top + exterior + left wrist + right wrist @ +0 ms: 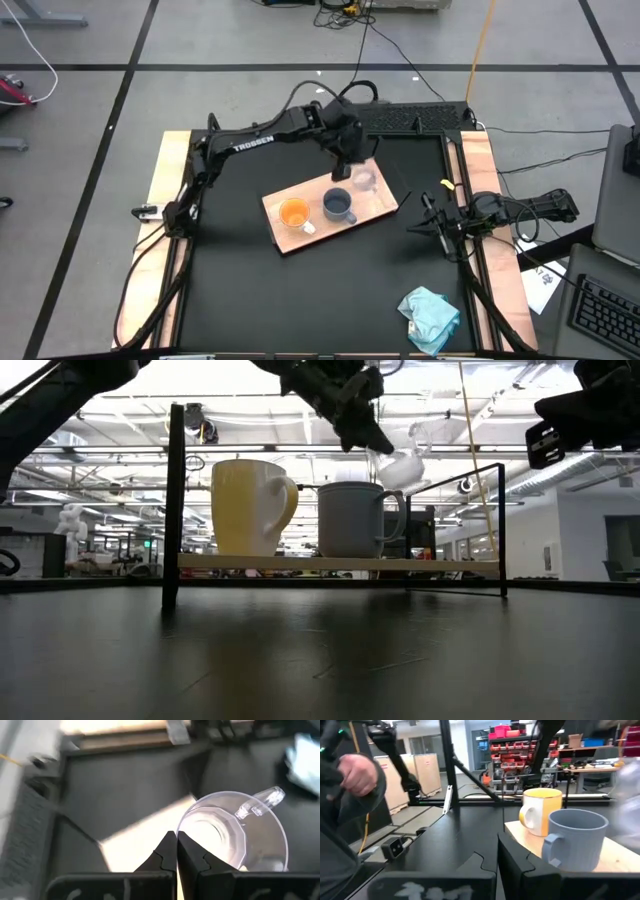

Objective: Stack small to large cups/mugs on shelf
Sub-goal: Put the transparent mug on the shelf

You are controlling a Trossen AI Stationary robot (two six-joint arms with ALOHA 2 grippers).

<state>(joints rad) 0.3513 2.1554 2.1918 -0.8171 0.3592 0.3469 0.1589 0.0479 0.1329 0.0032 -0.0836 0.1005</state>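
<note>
The shelf [375, 208] is a light-wood board at the table's middle, raised on a dark frame [176, 500]. The yellow mug [294, 213] and the blue-grey mug [338, 205] stand upright on it, side by side. My left gripper [350, 168] is shut on the clear glass cup [364, 181], which is in the air above the shelf's right part, just right of the blue-grey mug [352, 520]. My right gripper [410, 230] is shut and empty, low near the table's right edge, pointing at the shelf. My left gripper pinches the glass cup's rim wall [180, 831] between its two fingers, on the side opposite the handle [261, 803]; one finger looks to be inside the cup and one outside. The fingers come slanting down from above. The cup [400, 466] hangs tilted, clear of the shelf.
A pale teal cloth [431, 314] lies near the table's front right corner. Light-wood strips [490, 200] edge the table on both sides. A person's hand [357, 772] shows beyond the table in the right wrist view.
</note>
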